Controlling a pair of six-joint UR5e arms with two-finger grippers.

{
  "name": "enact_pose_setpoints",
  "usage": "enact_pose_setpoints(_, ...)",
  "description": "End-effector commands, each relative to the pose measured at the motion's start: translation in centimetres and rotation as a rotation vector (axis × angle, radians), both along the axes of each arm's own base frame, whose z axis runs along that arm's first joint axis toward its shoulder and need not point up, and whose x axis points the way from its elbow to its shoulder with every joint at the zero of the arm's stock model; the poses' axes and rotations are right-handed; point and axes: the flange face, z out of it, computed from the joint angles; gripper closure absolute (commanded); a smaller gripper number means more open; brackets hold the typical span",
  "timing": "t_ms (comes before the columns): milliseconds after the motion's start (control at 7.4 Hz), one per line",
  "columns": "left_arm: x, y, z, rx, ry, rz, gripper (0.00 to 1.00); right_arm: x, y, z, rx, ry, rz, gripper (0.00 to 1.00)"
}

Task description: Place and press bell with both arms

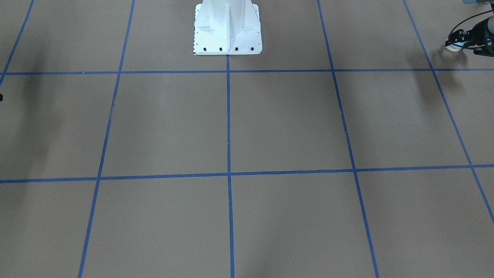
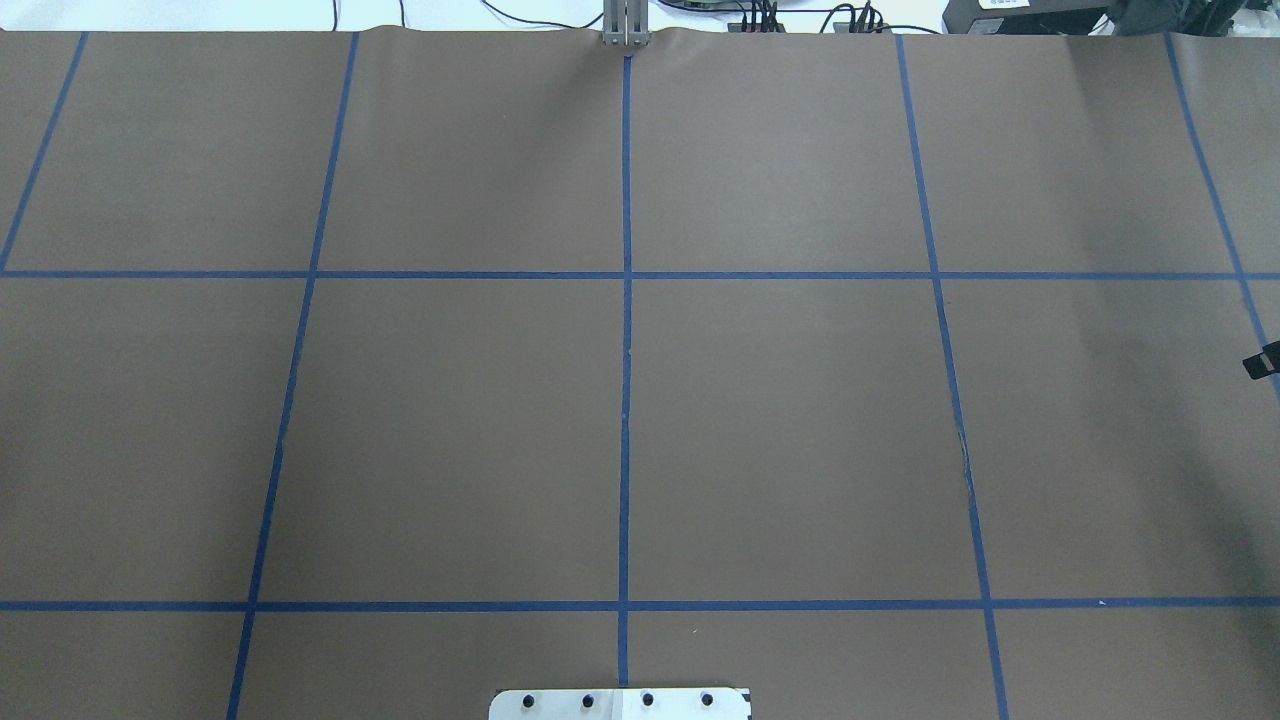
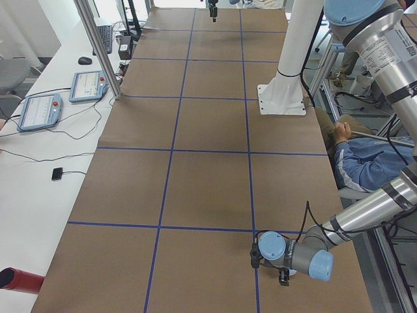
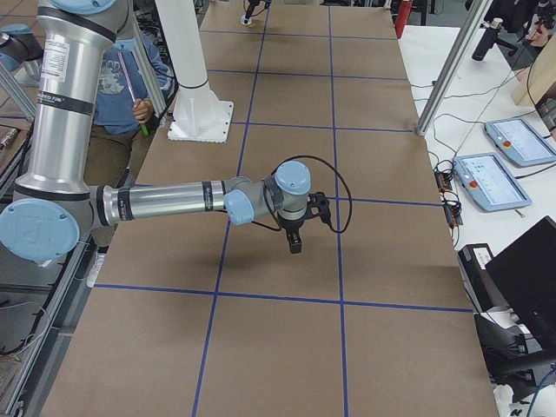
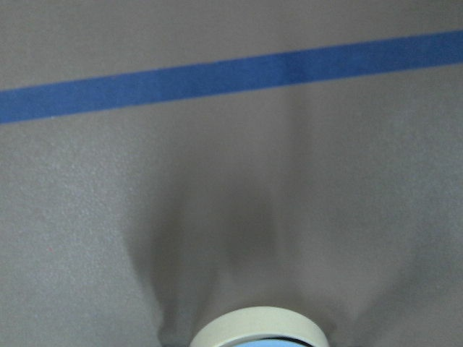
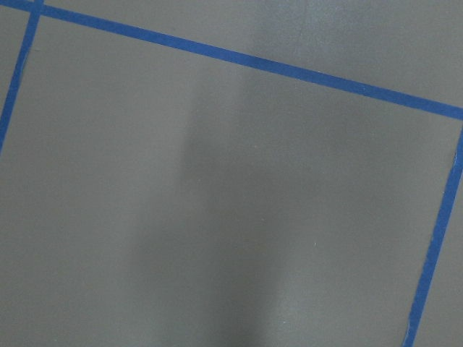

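Note:
The bell point(image 1: 451, 47) shows as a small cream and light-blue shape in my left gripper point(image 1: 454, 42), at the far top right of the front-facing view. Its cream base ring point(image 5: 260, 329) fills the bottom edge of the left wrist view, a little above the brown table paper. My left gripper also shows low over the table in the exterior left view point(image 3: 255, 257). My right gripper point(image 4: 295, 243) points down above the table; only a black sliver of it point(image 2: 1262, 362) shows in the overhead view. It is open.
The white bolted pedestal point(image 1: 227, 34) stands at the robot's side of the table. Blue tape lines point(image 2: 626, 300) divide the brown paper into squares. Teach pendants point(image 3: 40, 111) and an aluminium post point(image 3: 98, 45) stand along the far side. A seated person point(image 3: 365, 163) is behind the robot.

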Motion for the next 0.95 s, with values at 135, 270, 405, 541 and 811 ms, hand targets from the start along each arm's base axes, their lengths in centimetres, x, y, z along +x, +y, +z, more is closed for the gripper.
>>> enact_pose_setpoints(135, 0.4, 0.1, -0.4, -0.015, 0.036, 0.006, 0.93, 0.0, 0.0, -0.2, 0.002, -0.001, 0.001, 0.00)
enact_pose_setpoints(270, 0.5, 0.1, -0.9, -0.005, 0.058, -0.002, 1.00, 0.0, 0.1, -0.4, 0.006, -0.004, 0.000, 0.00)
enact_pose_setpoints(405, 0.4, 0.4, -1.1, -0.015, 0.076, -0.001, 1.00, 0.0, 0.1, -0.7, 0.012, -0.006, 0.000, 0.00)
enact_pose_setpoints(541, 0.7, 0.2, -2.6, -0.011, 0.105, 0.000, 1.00, 0.0, 0.1, -0.8, 0.013, -0.006, 0.000, 0.00)
enact_pose_setpoints(811, 2.0, -1.1, -7.0, -0.034, 0.172, -0.030, 1.00, 0.0, 0.1, -0.8, 0.013, -0.006, 0.000, 0.00)
